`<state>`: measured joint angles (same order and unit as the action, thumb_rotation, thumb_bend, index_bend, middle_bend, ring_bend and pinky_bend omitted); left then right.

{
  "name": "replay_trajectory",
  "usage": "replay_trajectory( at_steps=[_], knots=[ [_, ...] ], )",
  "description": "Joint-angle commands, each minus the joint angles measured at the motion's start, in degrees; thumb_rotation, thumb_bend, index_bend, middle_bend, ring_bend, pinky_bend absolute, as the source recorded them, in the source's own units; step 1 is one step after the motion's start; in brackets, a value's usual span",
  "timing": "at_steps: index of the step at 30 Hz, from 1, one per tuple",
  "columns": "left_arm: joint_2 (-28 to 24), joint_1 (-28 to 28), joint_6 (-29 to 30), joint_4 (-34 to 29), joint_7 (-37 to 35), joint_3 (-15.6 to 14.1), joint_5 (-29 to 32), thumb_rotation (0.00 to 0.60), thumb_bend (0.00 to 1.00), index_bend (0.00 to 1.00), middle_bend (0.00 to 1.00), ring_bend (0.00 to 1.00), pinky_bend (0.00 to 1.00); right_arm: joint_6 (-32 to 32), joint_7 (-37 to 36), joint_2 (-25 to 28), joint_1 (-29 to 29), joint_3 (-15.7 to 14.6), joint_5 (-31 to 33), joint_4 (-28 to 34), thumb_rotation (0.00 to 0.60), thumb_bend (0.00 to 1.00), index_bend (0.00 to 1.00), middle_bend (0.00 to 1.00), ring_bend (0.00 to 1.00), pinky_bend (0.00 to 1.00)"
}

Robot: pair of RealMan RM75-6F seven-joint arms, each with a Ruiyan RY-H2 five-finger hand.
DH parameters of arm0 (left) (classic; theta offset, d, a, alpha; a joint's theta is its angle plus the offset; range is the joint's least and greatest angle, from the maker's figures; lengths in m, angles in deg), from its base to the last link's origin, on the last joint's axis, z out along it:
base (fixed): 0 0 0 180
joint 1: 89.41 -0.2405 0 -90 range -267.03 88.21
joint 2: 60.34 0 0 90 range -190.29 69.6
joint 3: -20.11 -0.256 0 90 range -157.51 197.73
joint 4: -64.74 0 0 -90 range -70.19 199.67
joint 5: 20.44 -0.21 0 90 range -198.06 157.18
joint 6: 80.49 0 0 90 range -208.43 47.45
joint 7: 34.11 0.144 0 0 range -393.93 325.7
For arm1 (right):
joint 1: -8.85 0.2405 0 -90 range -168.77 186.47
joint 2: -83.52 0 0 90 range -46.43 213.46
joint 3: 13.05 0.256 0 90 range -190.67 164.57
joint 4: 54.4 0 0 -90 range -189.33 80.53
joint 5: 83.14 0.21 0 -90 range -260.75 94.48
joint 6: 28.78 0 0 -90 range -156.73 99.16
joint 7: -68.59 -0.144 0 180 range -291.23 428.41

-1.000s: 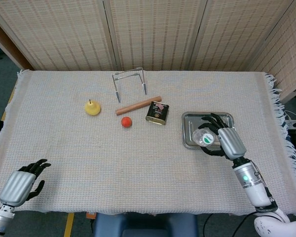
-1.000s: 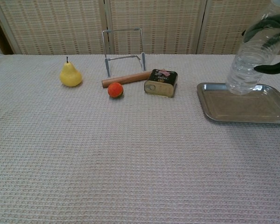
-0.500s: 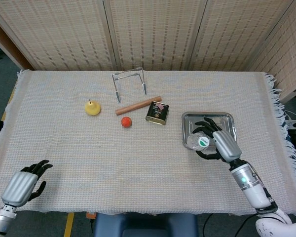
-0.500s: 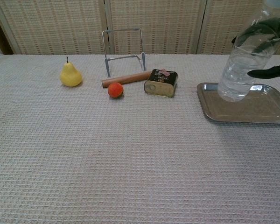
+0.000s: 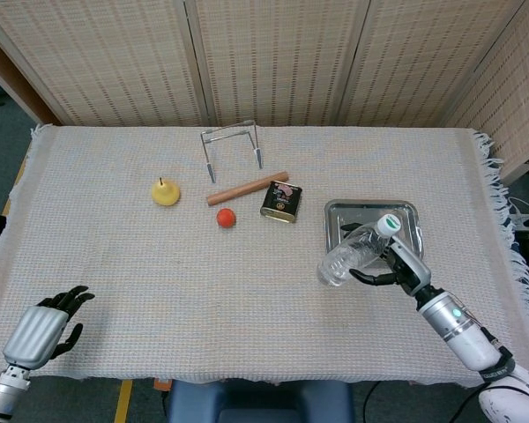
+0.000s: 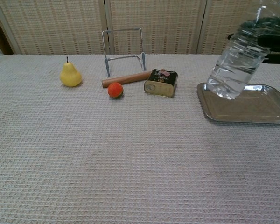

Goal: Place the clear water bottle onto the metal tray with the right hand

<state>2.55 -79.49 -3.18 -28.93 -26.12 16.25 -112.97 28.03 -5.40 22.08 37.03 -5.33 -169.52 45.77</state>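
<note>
Clear water bottle (image 5: pixel 353 250), tilted, white-capped

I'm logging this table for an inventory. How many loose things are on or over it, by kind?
Fruit: 2, pear and orange fruit
Bottle: 1
Tin: 1
Tray: 1
Wooden stick: 1
Wire rack: 1
Total: 7

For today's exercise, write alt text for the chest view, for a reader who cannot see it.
A tilted clear water bottle, held by the right hand, hangs over the left edge of a metal tray. Left of it on the woven cloth lie a tin, a wooden stick, an orange fruit and a pear.
</note>
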Motion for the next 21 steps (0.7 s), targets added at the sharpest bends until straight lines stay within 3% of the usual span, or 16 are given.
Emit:
replay_trajectory(
  at_steps=[1,4,9,16,21],
  knots=[
    [0.0,0.0,-0.1,0.0,0.1,0.0,0.0,0.6,0.5,0.23,0.16,0.26,0.41,7.4,47.2,-6.6,-2.2,1.6,7.5,-4.2,0.6,0.03,0.49,0.18,0.0,0.23],
    [0.0,0.1,-0.2,-0.1,0.1,-0.1,0.0,0.6,0.5,0.23,0.16,0.26,0.41,11.4,57.9,-10.4,-3.2,1.8,9.5,-5.1,0.6,0.03,0.51,0.18,0.0,0.24],
    [-0.1,0.1,-0.3,-0.2,0.1,-0.2,-0.1,0.6,0.5,0.23,0.16,0.26,0.41,13.1,64.3,-13.1,-3.6,1.6,10.3,-6.4,0.6,0.03,0.51,0.18,0.0,0.24],
    [-0.1,0.2,-0.4,-0.2,0.2,-0.2,0.1,0.6,0.5,0.23,0.16,0.26,0.41,12.5,62.4,-13.9,-3.7,1.6,9.6,-7.1,0.6,0.03,0.51,0.18,0.0,0.24],
    [0.0,0.2,-0.6,-0.2,0.6,-0.2,0.2,0.6,0.5,0.23,0.16,0.26,0.41,12.8,56.8,-12.2,-2.7,1.9,3.9,-3.5,0.6,0.03,0.51,0.18,0.0,0.24]
  ],
)
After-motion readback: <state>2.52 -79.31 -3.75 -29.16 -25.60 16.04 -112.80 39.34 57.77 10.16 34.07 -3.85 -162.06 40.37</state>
